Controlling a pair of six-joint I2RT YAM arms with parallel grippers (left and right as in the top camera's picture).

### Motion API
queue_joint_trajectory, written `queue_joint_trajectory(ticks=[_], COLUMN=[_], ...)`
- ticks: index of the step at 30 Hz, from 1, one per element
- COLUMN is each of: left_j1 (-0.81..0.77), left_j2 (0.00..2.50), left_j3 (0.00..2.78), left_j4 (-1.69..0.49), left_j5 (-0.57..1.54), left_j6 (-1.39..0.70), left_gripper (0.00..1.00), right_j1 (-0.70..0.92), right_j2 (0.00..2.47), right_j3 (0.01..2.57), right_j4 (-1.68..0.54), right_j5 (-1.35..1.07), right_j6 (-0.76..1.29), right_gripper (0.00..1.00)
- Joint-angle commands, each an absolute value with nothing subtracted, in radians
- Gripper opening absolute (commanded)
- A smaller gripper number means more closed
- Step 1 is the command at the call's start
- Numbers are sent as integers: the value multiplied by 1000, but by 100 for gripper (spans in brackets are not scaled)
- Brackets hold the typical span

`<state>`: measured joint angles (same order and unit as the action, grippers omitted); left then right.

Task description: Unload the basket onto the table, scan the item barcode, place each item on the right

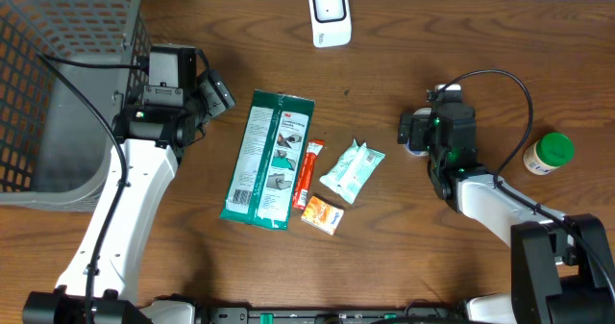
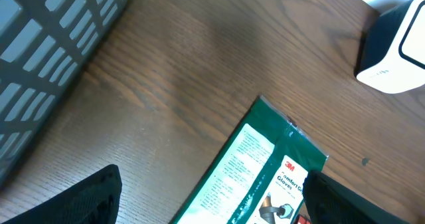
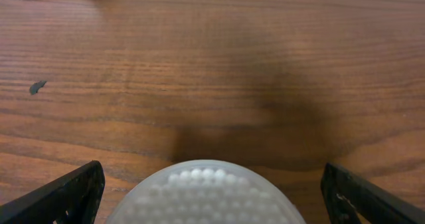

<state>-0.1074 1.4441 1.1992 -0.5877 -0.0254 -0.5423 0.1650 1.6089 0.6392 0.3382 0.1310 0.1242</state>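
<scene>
Right jaws spread wide, holding nothing. White dimple-topped item (image 3: 209,194) sits centred between them, touching neither, on the table (image 3: 199,64) right of centre. Left jaws also released, over bare table between the basket and the green packet (image 2: 265,171). To do well: close squarely on the item's sides, then present the barcode to the scanner (image 1: 329,14), far centre.

The left arm (image 1: 135,194) is a white link with black joint housings and a black cable (image 1: 123,165); the right arm (image 1: 485,197) matches. The left claw (image 2: 212,201) and right claw (image 3: 216,194) have matte black fingers (image 2: 80,197).

1 grey mesh basket (image 1: 29,122) (far left) on brown wooden table (image 1: 432,36)
</scene>
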Motion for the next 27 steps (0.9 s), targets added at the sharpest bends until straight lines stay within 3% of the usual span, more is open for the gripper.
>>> queue_joint_trajectory(ticks=[1,8,20,27], left_j1=[-106,-106,-106,-106], left_j2=[1442,1442,1442,1442], left_j3=[1208,1208,1208,1208], left_j4=[-590,-590,-590,-590], left_j5=[-27,-27,-27,-27], left_j6=[-525,-525,-525,-525], left_gripper=[85,85,85,85], right_j1=[172,170,169,160], right_j2=[1554,1393,1468,1632], right_j3=[641,768,1661,1914], right_j4=[340,137,-954,-1333], right_j5=[138,161,91,31], right_j6=[70,-19,7,2], right_gripper=[99,99,99,99])
